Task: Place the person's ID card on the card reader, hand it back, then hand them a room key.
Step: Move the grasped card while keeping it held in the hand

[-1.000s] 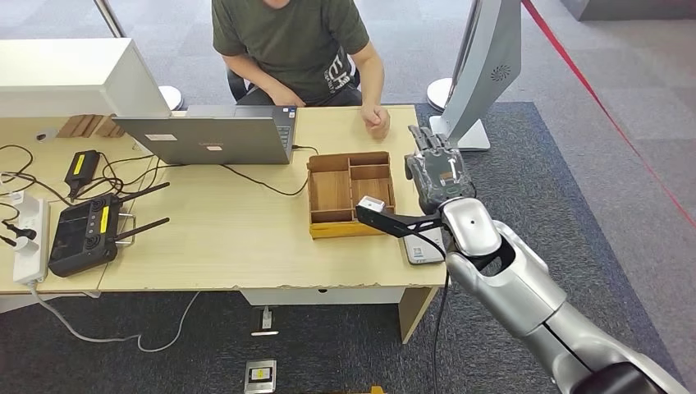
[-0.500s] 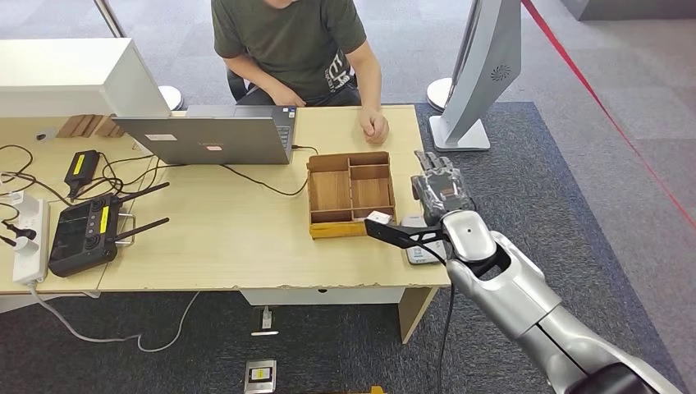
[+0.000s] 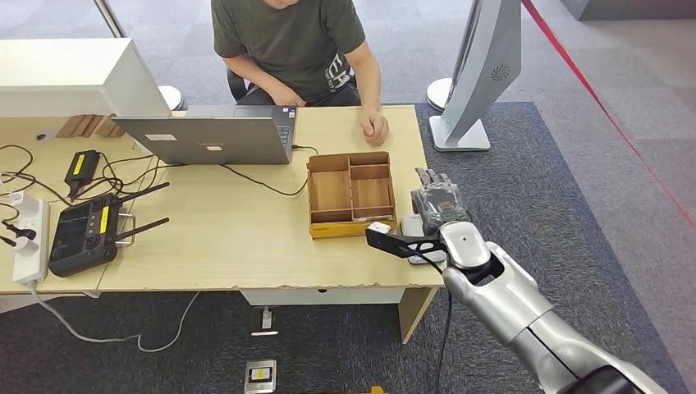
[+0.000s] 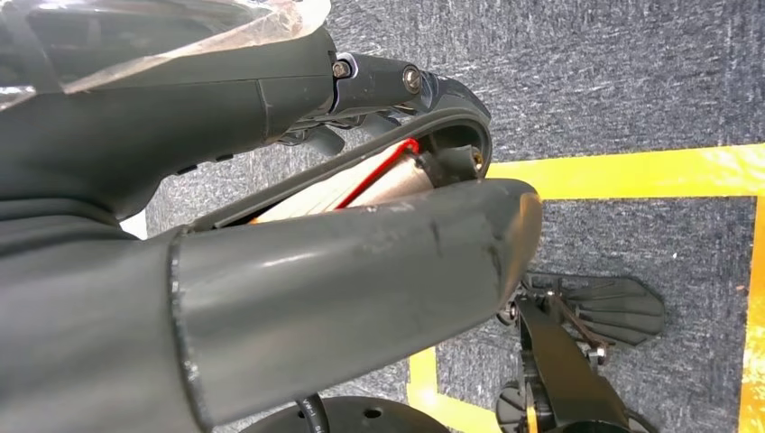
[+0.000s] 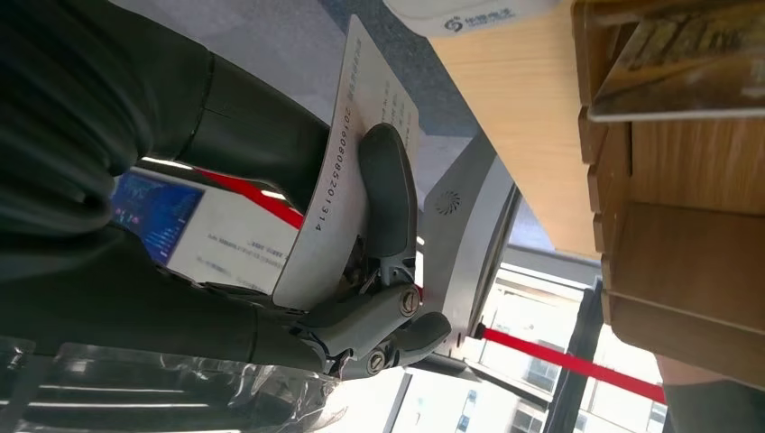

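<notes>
My right hand [image 3: 437, 204] hovers over the table's right front corner, above the white card reader [image 3: 409, 225], which it mostly hides. In the right wrist view the thumb and fingers [image 5: 390, 194] pinch a white ID card [image 5: 347, 158] with printed numbers, close beside the reader [image 5: 469, 13]. A wooden compartment tray [image 3: 313, 195] lies just left of the hand, and one compartment holds a patterned card [image 5: 677, 72]. The person sits across the table with a fist [image 3: 376, 125] resting on it. My left hand [image 4: 343, 271] hangs over the floor, and how its fingers lie is unclear.
A grey laptop [image 3: 209, 138] stands at the table's far middle. A black controller [image 3: 82, 234], cables and a power strip [image 3: 26, 238] occupy the left side. A white monitor stand [image 3: 484, 66] rises on the floor at the far right.
My right hand with the card has come down, and now sits low over the card reader.
</notes>
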